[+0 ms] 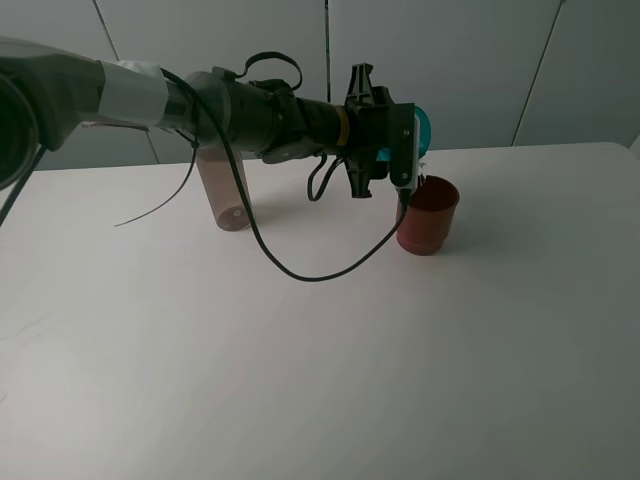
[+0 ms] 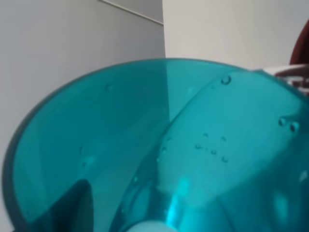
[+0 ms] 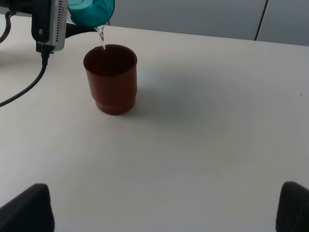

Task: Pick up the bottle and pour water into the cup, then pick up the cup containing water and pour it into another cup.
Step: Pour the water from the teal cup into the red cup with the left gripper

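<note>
My left gripper (image 1: 412,150) reaches across the table and is shut on the teal cup (image 1: 424,128), which is tipped over the dark red cup (image 1: 428,214). In the right wrist view a thin stream of water (image 3: 101,37) falls from the teal cup (image 3: 91,9) into the red cup (image 3: 111,79). The teal cup's wet inside (image 2: 145,154) fills the left wrist view, with water pooled toward its rim. The smoky bottle (image 1: 225,196) stands upright behind the left arm, its top hidden by the arm. My right gripper (image 3: 161,210) hangs open, well back from the red cup.
A black cable (image 1: 300,270) loops down from the left arm and hangs above the white table (image 1: 320,380) between the bottle and the red cup. A grey panelled wall (image 1: 470,60) rises behind the table's far edge.
</note>
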Tool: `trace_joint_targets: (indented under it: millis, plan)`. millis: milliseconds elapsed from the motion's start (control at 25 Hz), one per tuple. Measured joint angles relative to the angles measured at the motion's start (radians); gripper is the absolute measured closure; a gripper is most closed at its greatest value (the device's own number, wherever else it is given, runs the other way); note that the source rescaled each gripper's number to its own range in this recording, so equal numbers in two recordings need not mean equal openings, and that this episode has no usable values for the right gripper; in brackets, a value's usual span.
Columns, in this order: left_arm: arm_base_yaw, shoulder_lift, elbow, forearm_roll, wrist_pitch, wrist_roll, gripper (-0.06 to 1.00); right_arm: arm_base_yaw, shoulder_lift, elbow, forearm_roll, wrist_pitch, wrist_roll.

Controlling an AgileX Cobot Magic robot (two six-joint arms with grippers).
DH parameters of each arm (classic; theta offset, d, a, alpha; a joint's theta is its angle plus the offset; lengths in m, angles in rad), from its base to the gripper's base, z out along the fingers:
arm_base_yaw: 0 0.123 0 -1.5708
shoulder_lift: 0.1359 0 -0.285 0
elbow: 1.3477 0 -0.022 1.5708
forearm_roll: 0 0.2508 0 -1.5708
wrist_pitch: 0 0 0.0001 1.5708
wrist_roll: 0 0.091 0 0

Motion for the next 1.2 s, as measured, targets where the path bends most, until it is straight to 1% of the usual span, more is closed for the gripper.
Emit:
trace_joint_targets:
  millis: [320, 920, 1040, 1200]
  plan:
    - [0.0, 0.0, 0.0, 0.004, 0.012, 0.047, 0.89, 0.0, 0.0, 0.0, 0.0, 0.0, 0.0]
    - [0.0, 0.0, -0.002, 0.004, 0.014, 0.051, 0.89, 0.0, 0.0, 0.0, 0.0, 0.0, 0.0]
    - [-0.008, 0.0, -0.019, 0.004, 0.033, 0.051, 0.89, 0.0, 0.0, 0.0, 0.0, 0.0, 0.0]
    - [-0.012, 0.0, -0.039, 0.004, 0.033, 0.053, 0.89, 0.0, 0.0, 0.0, 0.0, 0.0, 0.0]
